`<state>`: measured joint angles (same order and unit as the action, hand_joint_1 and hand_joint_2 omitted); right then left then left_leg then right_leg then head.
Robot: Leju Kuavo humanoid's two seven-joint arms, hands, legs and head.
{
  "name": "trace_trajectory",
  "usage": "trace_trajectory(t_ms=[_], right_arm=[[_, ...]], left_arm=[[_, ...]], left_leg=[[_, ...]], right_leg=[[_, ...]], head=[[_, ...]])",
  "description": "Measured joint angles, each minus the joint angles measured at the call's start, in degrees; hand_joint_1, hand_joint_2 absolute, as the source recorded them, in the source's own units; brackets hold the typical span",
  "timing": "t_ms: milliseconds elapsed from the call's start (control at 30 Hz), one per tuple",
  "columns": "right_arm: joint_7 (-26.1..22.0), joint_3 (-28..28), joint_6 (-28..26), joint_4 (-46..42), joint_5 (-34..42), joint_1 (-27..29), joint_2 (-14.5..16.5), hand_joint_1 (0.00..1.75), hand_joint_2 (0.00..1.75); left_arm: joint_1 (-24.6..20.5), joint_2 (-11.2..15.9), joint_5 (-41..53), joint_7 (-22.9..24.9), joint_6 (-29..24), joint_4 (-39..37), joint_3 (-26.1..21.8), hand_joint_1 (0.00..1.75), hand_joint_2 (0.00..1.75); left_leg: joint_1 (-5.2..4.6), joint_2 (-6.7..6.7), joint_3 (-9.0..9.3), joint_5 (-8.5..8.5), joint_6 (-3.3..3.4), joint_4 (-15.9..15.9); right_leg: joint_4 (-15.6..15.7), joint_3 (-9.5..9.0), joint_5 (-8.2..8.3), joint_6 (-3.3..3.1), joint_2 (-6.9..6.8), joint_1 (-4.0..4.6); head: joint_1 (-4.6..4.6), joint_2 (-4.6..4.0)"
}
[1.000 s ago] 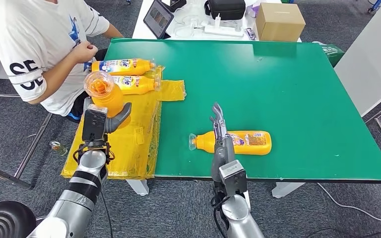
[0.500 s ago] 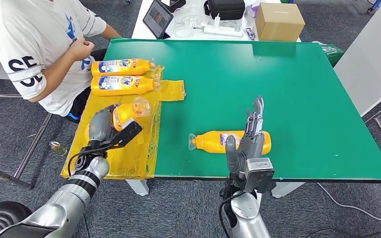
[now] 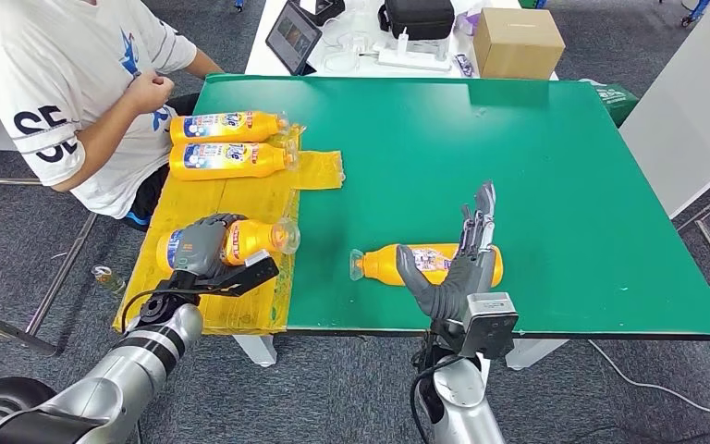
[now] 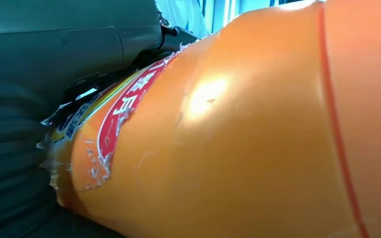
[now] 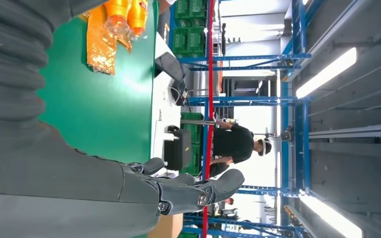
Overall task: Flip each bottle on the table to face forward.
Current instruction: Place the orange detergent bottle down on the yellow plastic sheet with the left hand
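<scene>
Head view: left hand gripping an orange detergent bottle sideways over the yellow mat; right hand spread wide, empty, well above another bottle on the green table.

Left wrist view: label up close.

Next, probably: set down, label forward.

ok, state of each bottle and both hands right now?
Held bottle: on its side over the yellow sheet, gripped by left hand.
Front bottle: lying on the green table, cap left.
Two far bottles: lying side by side.
Right hand: open, fingers straight, well above the front bottle.
</scene>
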<state>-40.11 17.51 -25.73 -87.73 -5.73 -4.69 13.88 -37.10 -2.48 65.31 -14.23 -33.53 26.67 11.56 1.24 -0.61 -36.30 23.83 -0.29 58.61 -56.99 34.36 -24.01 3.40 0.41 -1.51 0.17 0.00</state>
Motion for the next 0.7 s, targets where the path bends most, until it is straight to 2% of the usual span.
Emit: trace_trajectory(t_ms=[433, 700], right_arm=[[0.00, -0.68, 2.43, 1.67, 0.78, 0.01, 0.09, 0.00, 1.75], [0.02, -0.96, 3.45, 3.62, 0.95, 0.00, 0.31, 0.00, 1.75]], left_arm=[[0.74, 0.58, 7.34, 0.72, 1.56, -1.75, 2.83, 1.75, 1.75], [0.19, 0.98, 17.79, 8.43, 3.33, -2.57, 6.34, 1.75, 1.75]], left_leg=[[0.00, 0.00, 0.10, 0.00, 0.00, 0.00], [0.00, -0.01, 0.10, 0.01, -0.01, 0.00]], right_leg=[[0.00, -0.11, 0.00, 0.00, 0.00, 0.00], [0.00, -0.14, -0.01, -0.01, -0.02, 0.00]], head=[[-0.01, 0.00], [0.01, 0.00]])
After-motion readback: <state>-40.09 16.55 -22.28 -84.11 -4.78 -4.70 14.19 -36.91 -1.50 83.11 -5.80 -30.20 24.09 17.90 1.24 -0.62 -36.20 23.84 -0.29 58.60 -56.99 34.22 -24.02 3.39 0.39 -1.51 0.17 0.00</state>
